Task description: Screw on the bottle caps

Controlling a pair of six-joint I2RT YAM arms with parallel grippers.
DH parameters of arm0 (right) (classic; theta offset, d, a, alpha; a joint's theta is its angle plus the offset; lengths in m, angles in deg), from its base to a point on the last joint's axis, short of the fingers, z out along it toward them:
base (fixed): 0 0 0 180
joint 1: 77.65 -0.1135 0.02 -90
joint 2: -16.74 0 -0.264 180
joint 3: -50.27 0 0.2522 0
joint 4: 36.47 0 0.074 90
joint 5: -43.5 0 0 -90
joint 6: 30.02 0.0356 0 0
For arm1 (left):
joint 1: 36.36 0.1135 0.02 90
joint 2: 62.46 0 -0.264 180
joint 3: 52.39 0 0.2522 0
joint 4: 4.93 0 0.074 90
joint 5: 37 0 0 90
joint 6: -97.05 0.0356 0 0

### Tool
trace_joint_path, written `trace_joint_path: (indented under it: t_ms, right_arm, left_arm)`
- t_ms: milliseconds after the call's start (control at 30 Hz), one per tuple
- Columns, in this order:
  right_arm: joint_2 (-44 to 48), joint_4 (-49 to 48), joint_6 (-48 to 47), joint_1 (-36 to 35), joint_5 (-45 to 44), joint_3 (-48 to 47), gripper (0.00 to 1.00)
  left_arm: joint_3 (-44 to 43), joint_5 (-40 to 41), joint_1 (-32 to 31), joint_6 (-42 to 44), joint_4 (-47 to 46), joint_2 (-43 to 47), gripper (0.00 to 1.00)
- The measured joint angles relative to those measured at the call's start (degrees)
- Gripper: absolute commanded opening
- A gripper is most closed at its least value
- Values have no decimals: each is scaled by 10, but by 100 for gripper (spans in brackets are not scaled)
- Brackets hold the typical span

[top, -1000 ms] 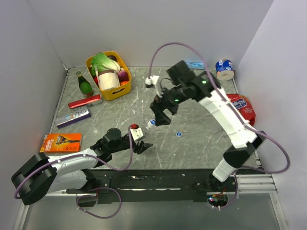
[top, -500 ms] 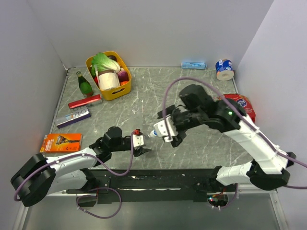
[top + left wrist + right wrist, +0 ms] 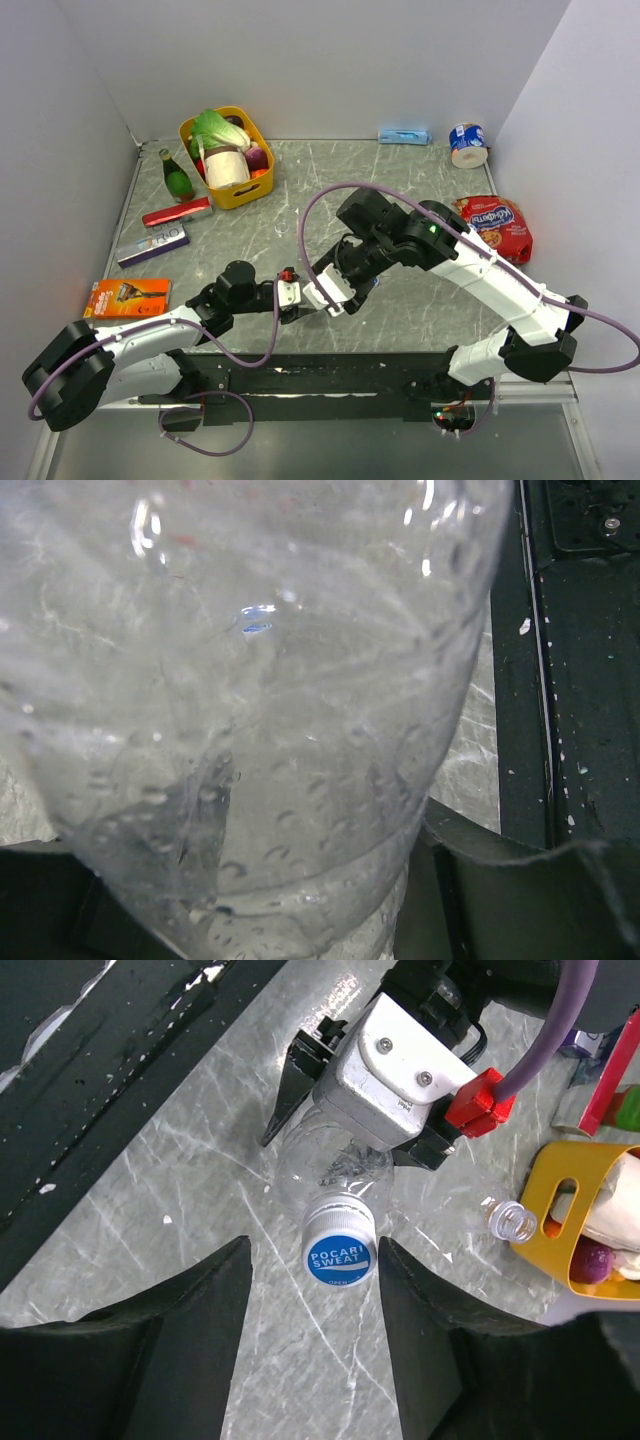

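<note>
Stage: working on one bottle only, with the blue cap (image 3: 338, 1250) sitting on the neck of the clear bottle (image 3: 330, 1175). Cannot tell whether it is threaded tight or just resting.
Bottle position: being held low over the worktop (image 3: 200, 1190) near its front edge, cap end pointing at the right claw (image 3: 312, 1260). Cannot tell whether it is touching the worktop.
Left claw (image 3: 345, 1155): clenching around the bottle's body, acting as the steady hold.
Right claw: closing, one finger either side of the cap, touching neither side and gripping nothing.
Done so far: judging one cap placed at most, tightening unconfirmed.
Left to do: judging at least one more capping, going by the open-necked bottle (image 3: 510, 1220) waiting just beside the yellow basket (image 3: 590, 1250) with nothing on its neck.
Hidden: the other cap not showing clearly in any view. Right arm (image 3: 470, 265) covering a patch of worktop in the top view.
Hard to read: left wrist view filling up with wet clear plastic, own fingers showing only as dark edges at the bottom. Cap threads not resolving anywhere.
</note>
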Motion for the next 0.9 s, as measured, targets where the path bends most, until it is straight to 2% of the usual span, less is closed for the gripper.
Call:
trace_joint_path:
  t_ms: [167,333,433,467,533,667,733,767,900]
  right_arm:
    - [-2,-2,-2,0,-1,0,50]
    - [-3,-9,-2,0,-5,0,48]
    - [-3,-19,-5,0,-9,4,42]
    - [-3,-22,-6,0,-11,8,36]
    - [-3,-27,-7,0,-15,15,32]
    - [-10,-29,7,0,-26,14,10]
    - [-21,-28,32,0,-35,6,6]
    - [-30,-28,58,0,-43,-2,0]
    - [-88,-18,210,17,-90,-73,0]
  left_arm:
    - [0,0,0,4,1,0,1]
    - [0,0,0,10,0,0,1]
    - [0,-1,0,13,0,0,1]
    - [0,-1,0,13,0,0,1]
    - [0,0,1,13,3,-2,1]
    - [0,4,4,13,6,-6,1]
    - [0,13,4,11,8,-6,1]
    - [0,24,4,7,8,-6,1]
    - [1,112,-5,-31,-14,-9,1]
